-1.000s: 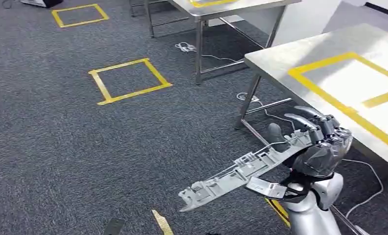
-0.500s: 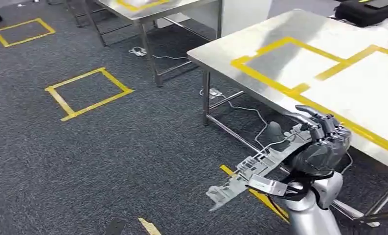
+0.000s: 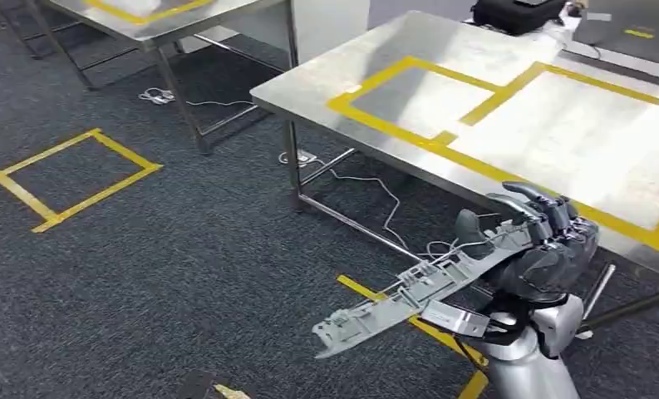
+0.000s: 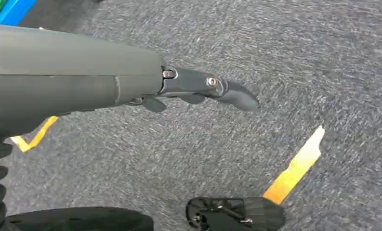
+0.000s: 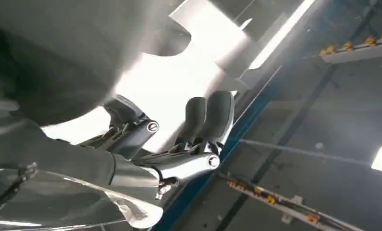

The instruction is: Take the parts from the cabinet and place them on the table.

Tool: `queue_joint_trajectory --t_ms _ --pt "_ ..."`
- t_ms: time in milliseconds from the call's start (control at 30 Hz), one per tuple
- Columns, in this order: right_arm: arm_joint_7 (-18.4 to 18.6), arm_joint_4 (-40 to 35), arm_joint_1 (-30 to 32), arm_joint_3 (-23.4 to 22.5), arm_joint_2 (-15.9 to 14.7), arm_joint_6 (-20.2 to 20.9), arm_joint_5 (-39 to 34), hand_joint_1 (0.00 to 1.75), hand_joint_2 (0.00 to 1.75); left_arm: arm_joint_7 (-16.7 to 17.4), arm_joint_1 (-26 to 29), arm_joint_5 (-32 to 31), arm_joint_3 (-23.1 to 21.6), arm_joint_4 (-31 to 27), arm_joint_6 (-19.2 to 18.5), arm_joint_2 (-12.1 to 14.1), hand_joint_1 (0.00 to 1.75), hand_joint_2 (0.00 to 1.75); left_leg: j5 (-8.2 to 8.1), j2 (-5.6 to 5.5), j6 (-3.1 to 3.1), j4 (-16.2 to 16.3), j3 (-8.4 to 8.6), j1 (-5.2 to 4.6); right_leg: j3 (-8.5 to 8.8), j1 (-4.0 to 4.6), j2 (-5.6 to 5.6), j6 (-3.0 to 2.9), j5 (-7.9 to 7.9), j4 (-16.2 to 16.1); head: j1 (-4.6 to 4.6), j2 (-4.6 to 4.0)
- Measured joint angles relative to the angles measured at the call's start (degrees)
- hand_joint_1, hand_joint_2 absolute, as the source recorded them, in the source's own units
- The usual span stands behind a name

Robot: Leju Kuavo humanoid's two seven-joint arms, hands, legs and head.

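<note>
One part [image 3: 409, 295], grey moulded plastic, long and narrow, ribbed and clipped along its length. Location: in the air over the dark carpet [image 3: 143, 266], beside the near corner of the steel desk [image 3: 326, 79], not touching it. Holder: right hand [image 3: 542, 245], fingers wrapped over one end of the strip, thumb on the side facing the camera; the grip sits at the end nearest the desk, and most of the length sticks out unsupported.

Orientation: long axis runs on a diagonal in the head view, from the held end at upper right down to the free end at lower left. Free end points away from the desk and dips slightly toward the floor; the broad face looks roughly upward.

Left hand [image 4: 198, 91]: hangs over the carpet in its wrist view, holding nothing, fingers loosely extended.

Progress, judged: fetching appears done for this item, since the part is out of the cabinet and carried. Placement not yet done; the marked fields of yellow tape [image 3: 409, 125] on the desk top carry no part in view. Remaining: bring the strip over the desk edge, swing its free end inward so the whole length lies on the surface, then let go. Whether further parts wait in the cabinet cannot be told.
</note>
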Motion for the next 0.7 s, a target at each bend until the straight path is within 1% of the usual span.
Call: queue_joint_trajectory --t_ms 33,67,100,133,167,200,233,267,300,333,367,400,433,467,500,533,567,600,633,667,700 --pt "0.0 0.0 0.2 0.0 0.0 0.0 0.0 1.75 1.75 0.0 0.1 0.1 0.0 0.0 0.0 0.0 0.00 1.75 -0.08 0.98 -0.06 0.0 0.04 0.03 -0.62 -0.23 -0.17 0.35 0.29 1.3 0.00 0.00" --pt "0.0 0.0 0.3 0.0 0.0 0.0 0.0 1.75 1.75 0.0 0.0 0.1 0.0 0.0 0.0 0.0 0.00 1.75 -0.19 1.63 -0.17 0.0 0.13 0.05 0.27 -0.47 -0.39 0.59 1.72 -0.2 -0.04 0.00" --pt "0.0 0.0 0.4 0.0 0.0 0.0 0.0 1.75 1.75 0.0 -0.1 0.1 0.0 0.0 -0.2 0.0 0.00 1.75 -0.37 2.38 -0.43 0.1 0.26 0.12 2.64 -0.66 -0.98 0.80 4.24 -4.5 -0.02 0.00" --pt "0.0 0.0 0.4 0.0 0.0 0.0 0.0 1.75 1.75 -0.1 -0.1 0.1 0.0 0.0 -0.3 -0.1 0.00 1.75 -0.60 3.00 -0.67 0.2 0.50 0.21 5.78 -0.72 -2.05 0.92 6.73 -10.2 -0.02 0.00" --pt "-0.1 0.0 0.3 0.0 0.0 0.0 0.0 1.75 1.75 -0.1 -0.1 0.1 0.0 0.0 -0.4 -0.2 0.00 1.75 -0.95 3.48 -1.14 0.4 0.78 -0.02 8.24 -0.60 -4.85 1.05 7.49 -15.0 0.02 0.00" --pt "-0.1 0.0 0.1 0.0 0.0 0.0 0.0 1.75 1.75 -0.1 -0.1 0.1 0.0 0.0 -0.4 -0.1 0.00 1.75 -1.23 3.88 -1.55 0.6 0.66 -0.35 9.27 0.26 -5.49 0.61 6.59 -15.6 0.22 0.00" --pt "-0.2 0.0 0.2 0.0 0.1 0.0 0.0 1.75 1.75 -0.2 -0.1 0.1 0.0 0.0 -0.4 0.0 0.00 1.75 -1.31 4.19 -1.77 0.8 0.74 -0.48 9.06 -0.02 -4.82 -0.22 6.77 -15.6 -0.09 0.00" --pt "-0.2 0.0 0.3 0.0 0.0 0.0 0.0 1.75 1.75 -0.2 -0.1 0.2 0.0 0.0 -0.4 -0.1 0.00 1.75 -1.34 4.94 -1.84 0.8 0.96 -0.54 8.96 0.03 -4.22 -0.46 6.74 -15.5 -0.04 0.00" --pt "-0.1 0.0 0.5 -0.1 0.0 0.0 0.0 1.75 1.75 -0.2 -0.1 0.2 0.0 0.0 -0.4 0.0 0.00 1.75 -1.44 5.56 -2.05 0.6 1.22 -0.45 8.84 0.17 -3.48 -0.86 6.63 -15.5 -0.02 0.00" --pt "-0.2 0.0 0.5 -0.1 0.0 0.0 0.0 1.75 1.75 -0.2 -0.2 0.2 0.0 0.0 -0.4 0.0 0.00 1.75 -1.77 6.25 -2.41 0.6 1.51 -0.29 8.97 0.03 -2.67 -1.37 6.74 -15.6 0.02 0.00" --pt "-0.3 -0.1 0.6 -0.1 0.1 0.0 0.0 1.75 1.75 -0.2 -0.3 0.2 0.0 0.0 -0.4 0.0 0.00 1.75 -2.62 4.56 -2.88 1.3 1.49 0.03 9.14 -0.26 -2.20 -1.75 6.86 -15.7 -0.15 0.00" --pt "-0.4 -0.3 0.4 -0.2 0.1 0.0 0.0 1.75 1.75 -0.3 -0.4 0.2 0.0 0.0 -0.4 0.0 0.00 1.75 -4.41 1.74 -2.95 3.8 0.50 0.11 9.16 -0.29 -1.52 -2.04 6.83 -15.7 -0.37 0.00" --pt "-0.5 -0.3 0.3 -0.2 0.1 0.0 0.0 1.75 1.75 -0.3 -0.3 0.2 0.0 0.0 -0.4 0.0 0.00 1.75 -6.70 0.25 -2.97 7.9 -1.37 0.17 9.15 -0.29 -0.97 -2.28 6.86 -15.7 -0.48 0.00" --pt "-0.7 -0.3 0.4 -0.2 0.1 0.0 0.0 1.75 1.75 -0.3 -0.2 0.2 0.0 0.0 -0.4 0.0 0.00 1.75 -9.01 -0.55 -3.00 13.1 -3.81 0.14 9.13 -0.26 -0.18 -2.44 6.85 -15.7 -0.57 0.00" --pt "-0.7 -0.3 0.5 -0.2 0.1 0.0 0.0 1.75 1.75 -0.3 -0.1 0.2 0.0 0.0 -0.4 0.0 0.00 1.75 -10.41 -0.81 -2.96 17.5 -5.96 0.12 9.14 -0.17 0.69 -2.49 6.85 -15.6 -0.54 0.00" --pt "-0.7 -0.3 0.6 -0.2 0.1 0.0 0.0 1.75 1.75 -0.3 0.1 0.2 0.0 0.0 -0.4 0.0 0.00 1.75 -10.35 -0.84 -2.85 19.4 -7.07 0.11 9.16 -0.13 1.63 -2.49 6.86 -15.6 -0.50 0.00" --pt "-0.7 -0.3 0.6 -0.3 0.1 0.0 0.0 1.75 1.75 -0.3 0.1 0.2 0.0 0.0 -0.4 0.0 0.00 1.75 -8.96 -0.91 -2.66 18.6 -6.94 0.10 9.21 -0.12 2.55 -2.49 6.86 -15.6 -0.50 0.00" --pt "-0.7 -0.3 0.5 -0.3 0.1 0.0 0.0 1.75 1.75 -0.3 0.1 0.2 0.0 0.0 -0.5 0.0 0.00 1.75 -6.41 -1.04 -2.42 15.6 -5.86 0.10 9.27 -0.11 3.48 -2.48 6.87 -15.6 -0.57 0.00" --pt "-0.7 -0.3 0.5 -0.3 0.1 0.0 0.0 1.75 1.75 -0.3 0.0 0.2 0.0 0.0 -0.5 0.0 0.00 1.75 -3.42 -1.60 -2.11 11.1 -4.08 0.10 9.40 -0.11 4.36 -2.46 6.88 -15.6 -0.52 0.00" --pt "-0.7 -0.3 0.5 -0.3 0.1 0.0 0.0 1.75 1.75 -0.3 0.0 0.2 0.0 0.0 -0.5 0.0 0.00 1.75 -0.51 -3.21 -1.75 5.9 -2.00 0.10 9.48 -0.14 5.13 -2.40 6.86 -15.6 -0.52 0.00" --pt "-0.7 -0.3 0.5 -0.3 0.1 0.0 0.0 1.75 1.75 -0.3 0.0 0.2 0.0 0.0 -0.5 0.2 0.00 1.75 -0.33 -6.03 -1.38 3.4 -0.96 0.15 9.37 0.00 5.68 -2.19 6.86 -15.5 -0.52 0.00"
